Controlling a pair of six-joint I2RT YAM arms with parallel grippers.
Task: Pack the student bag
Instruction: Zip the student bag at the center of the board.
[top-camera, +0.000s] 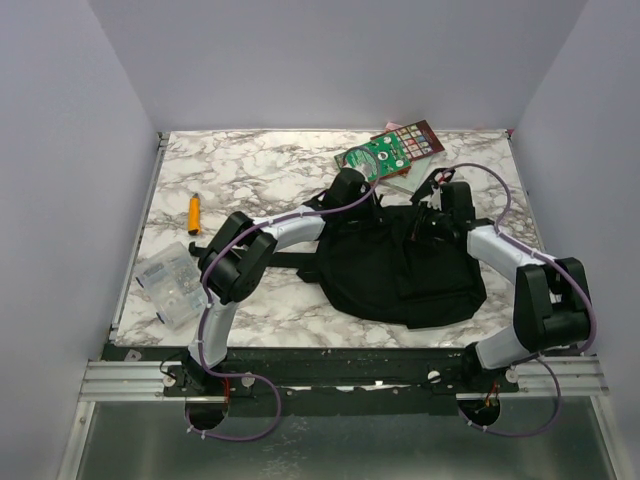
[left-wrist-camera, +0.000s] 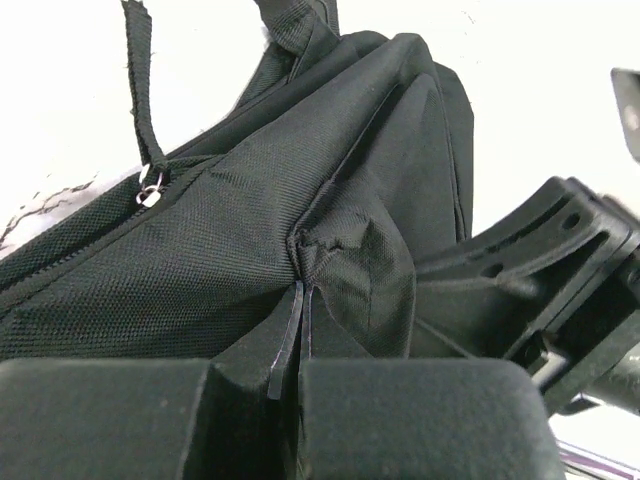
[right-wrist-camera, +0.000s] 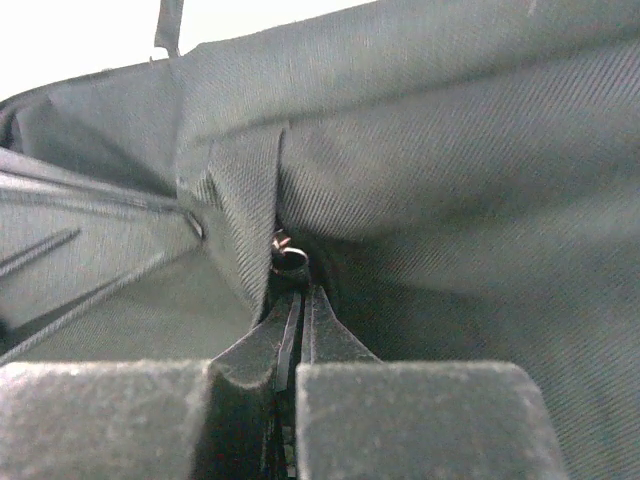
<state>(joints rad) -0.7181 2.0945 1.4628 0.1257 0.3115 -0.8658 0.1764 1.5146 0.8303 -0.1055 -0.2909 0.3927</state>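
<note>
The student bag (top-camera: 400, 268), a big black fabric backpack, lies flat in the middle of the table. My left gripper (top-camera: 352, 196) sits near the middle of its back edge. In the left wrist view the left gripper (left-wrist-camera: 304, 290) is shut on a puckered fold of the bag (left-wrist-camera: 180, 260), with a metal zip slider (left-wrist-camera: 150, 192) and its strap off to the left. My right gripper (top-camera: 433, 214) is close beside it. In the right wrist view the right gripper (right-wrist-camera: 300, 296) is shut, its tips pinched at a small metal zip ring (right-wrist-camera: 289, 256) in a seam of the bag (right-wrist-camera: 450, 200).
A green-covered book (top-camera: 392, 152) lies behind the bag at the back of the table. An orange marker (top-camera: 194, 211) and a clear plastic box (top-camera: 170, 285) are on the left side. White walls enclose the marble table (top-camera: 260, 165) on three sides.
</note>
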